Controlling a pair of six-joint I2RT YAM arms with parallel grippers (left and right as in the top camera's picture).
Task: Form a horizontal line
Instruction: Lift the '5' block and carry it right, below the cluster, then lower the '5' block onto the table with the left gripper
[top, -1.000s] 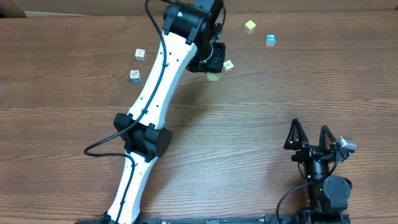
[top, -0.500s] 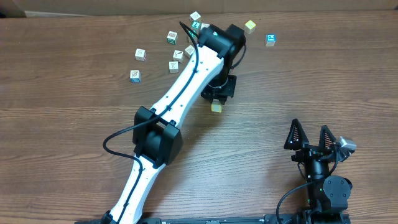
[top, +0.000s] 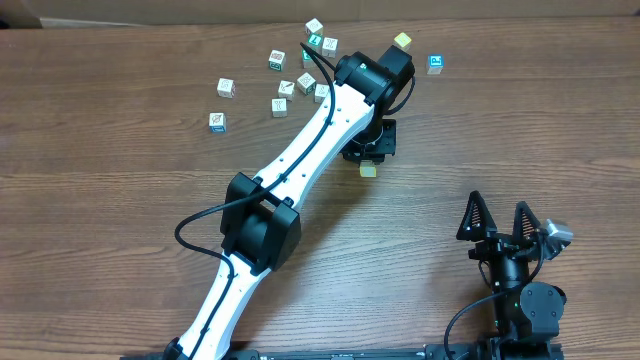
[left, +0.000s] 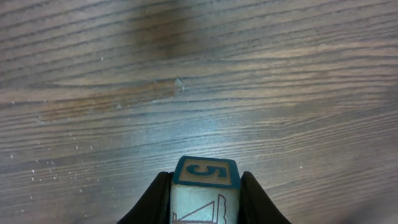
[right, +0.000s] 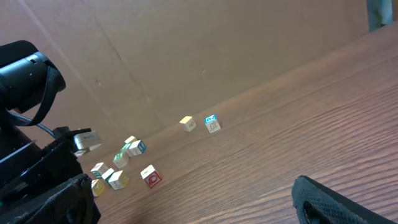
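My left gripper (top: 368, 162) is shut on a small pale wooden cube (top: 369, 170) right of the table's middle. In the left wrist view the cube (left: 206, 172) shows a blue 5 on its top face and a line drawing on its front, with a black finger pressed against each side, above bare wood. The horizontal line is out of view; all the other cubes I see lie loose. My right gripper (top: 498, 214) stands open at the front right with nothing between its fingers (right: 333, 200).
Several loose cubes (top: 300, 84) are scattered at the back middle. A yellow one (top: 402, 41) and a blue one (top: 435, 63) lie at the back right. Two more (top: 227, 87) (top: 217, 121) sit to the left. The white left arm (top: 300, 150) crosses the table diagonally.
The left arm has swung right and toward the front with the cube in its grip, uncovering the cluster of cubes at the back. The right arm has not moved.
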